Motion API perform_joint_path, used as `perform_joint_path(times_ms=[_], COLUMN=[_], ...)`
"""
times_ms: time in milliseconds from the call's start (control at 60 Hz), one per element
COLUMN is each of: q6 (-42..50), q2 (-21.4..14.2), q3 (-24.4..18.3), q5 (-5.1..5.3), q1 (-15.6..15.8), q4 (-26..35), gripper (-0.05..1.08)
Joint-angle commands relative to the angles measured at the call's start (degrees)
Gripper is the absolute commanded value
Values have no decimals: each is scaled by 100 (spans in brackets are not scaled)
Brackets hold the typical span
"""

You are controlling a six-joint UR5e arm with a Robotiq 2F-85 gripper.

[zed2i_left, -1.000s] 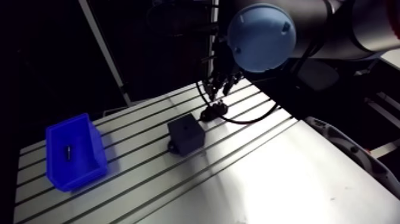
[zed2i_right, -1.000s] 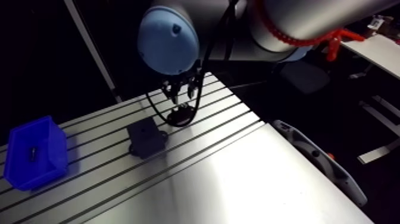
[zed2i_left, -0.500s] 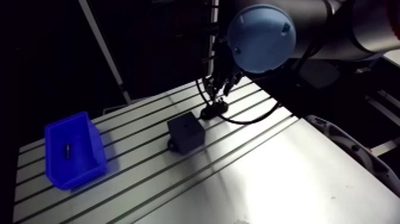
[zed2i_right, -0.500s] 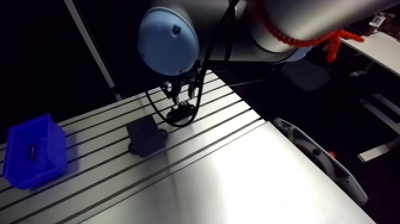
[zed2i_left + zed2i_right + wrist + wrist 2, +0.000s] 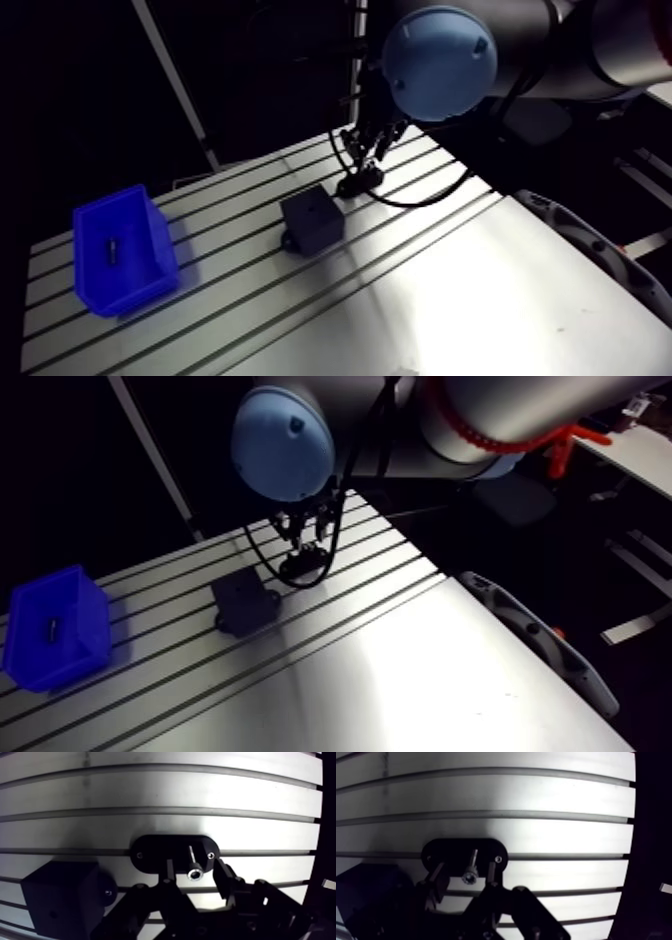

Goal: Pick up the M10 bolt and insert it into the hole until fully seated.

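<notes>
In the wrist view a steel bolt stands upright in a black oval holder plate on the slotted table, its socket head facing up at me. My gripper is open, one finger on each side of the bolt head with a small gap on both sides. A black cube block with a small hole in its top sits beside the holder. In the arm view the gripper hangs just above the holder, behind the black block.
A blue bin stands at the table's left with a small dark part inside it. The aluminium table has parallel slots running across it. Its right edge runs straight to the front.
The gripper has come down slightly toward the holder. The view has shifted a little with the arm. The block, the bin and the holder have stayed put.
</notes>
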Motion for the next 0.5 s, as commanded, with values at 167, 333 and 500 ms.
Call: perform_joint_path(times_ms=[167, 333, 500], q6=[0, -1, 0], q2=[6, 32, 41], q3=[-19, -11, -9], q5=[-16, -73, -167], q1=[3, -5, -5], q4=[10, 2, 1], gripper=[50, 50, 50])
